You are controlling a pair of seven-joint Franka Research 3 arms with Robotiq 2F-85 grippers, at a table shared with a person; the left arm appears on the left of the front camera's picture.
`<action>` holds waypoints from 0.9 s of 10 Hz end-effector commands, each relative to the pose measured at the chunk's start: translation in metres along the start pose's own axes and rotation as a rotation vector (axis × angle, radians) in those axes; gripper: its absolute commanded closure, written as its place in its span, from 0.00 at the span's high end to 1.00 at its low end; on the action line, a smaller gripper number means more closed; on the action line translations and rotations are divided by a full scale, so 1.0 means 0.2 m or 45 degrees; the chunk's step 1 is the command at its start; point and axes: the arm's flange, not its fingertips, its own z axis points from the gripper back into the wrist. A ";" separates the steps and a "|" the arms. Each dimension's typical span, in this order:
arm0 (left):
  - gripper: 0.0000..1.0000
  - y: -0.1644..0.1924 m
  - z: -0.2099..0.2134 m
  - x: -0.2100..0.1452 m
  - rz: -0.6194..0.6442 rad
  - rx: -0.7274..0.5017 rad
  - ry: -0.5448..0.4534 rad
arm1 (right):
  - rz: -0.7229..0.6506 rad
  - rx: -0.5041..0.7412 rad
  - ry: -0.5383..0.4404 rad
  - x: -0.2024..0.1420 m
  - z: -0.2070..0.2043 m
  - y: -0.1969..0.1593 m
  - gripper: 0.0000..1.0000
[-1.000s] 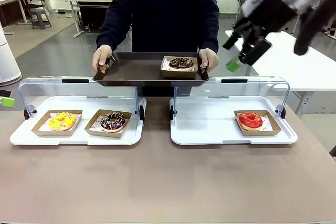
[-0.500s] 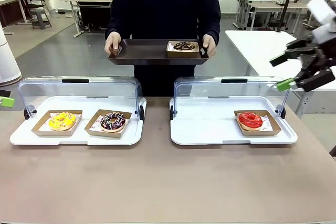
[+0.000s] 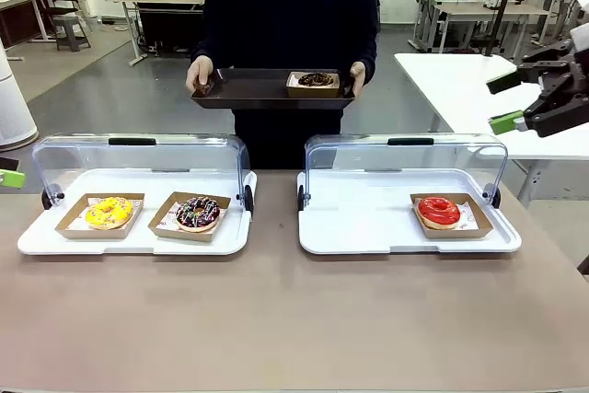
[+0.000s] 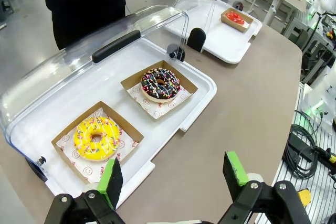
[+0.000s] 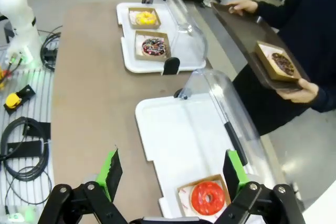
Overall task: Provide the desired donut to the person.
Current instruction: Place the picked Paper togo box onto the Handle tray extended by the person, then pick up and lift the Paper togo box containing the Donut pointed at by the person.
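The person (image 3: 285, 16) in a black sweatshirt stands at the far side holding a dark tray (image 3: 248, 91) with a chocolate donut (image 3: 315, 80) in a cardboard box on it. On the table, a yellow donut (image 3: 108, 213) and a sprinkled chocolate donut (image 3: 198, 213) sit in the left white case, and a red donut (image 3: 439, 211) in the right one. My right gripper (image 3: 520, 98) hangs open and empty, high at the right edge beyond the right case. My left gripper (image 4: 173, 177) is open above the table near the left case (image 4: 189, 74), empty.
Both display cases (image 3: 405, 227) have their clear lids (image 3: 138, 158) raised toward the person. A white table (image 3: 460, 80) stands behind on the right. Cables (image 5: 23, 145) lie on the ribbed platform beside the table. The near half of the brown tabletop (image 3: 294, 319) is bare.
The right arm pulled back from the person's tray to the far right, gripper open. The person lifted the tray with the chocolate donut and drew it closer to the body.
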 end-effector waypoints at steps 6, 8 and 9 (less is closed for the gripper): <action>1.00 0.01 0.00 -0.01 -0.025 -0.003 -0.033 | 0.002 -0.014 -0.002 -0.07 0.06 0.01 1.00; 1.00 0.01 0.00 -0.01 -0.025 -0.003 -0.033 | 0.002 -0.014 -0.002 -0.07 0.06 0.01 1.00; 1.00 0.01 0.00 -0.01 -0.025 -0.003 -0.033 | 0.002 -0.014 -0.002 -0.07 0.06 0.01 1.00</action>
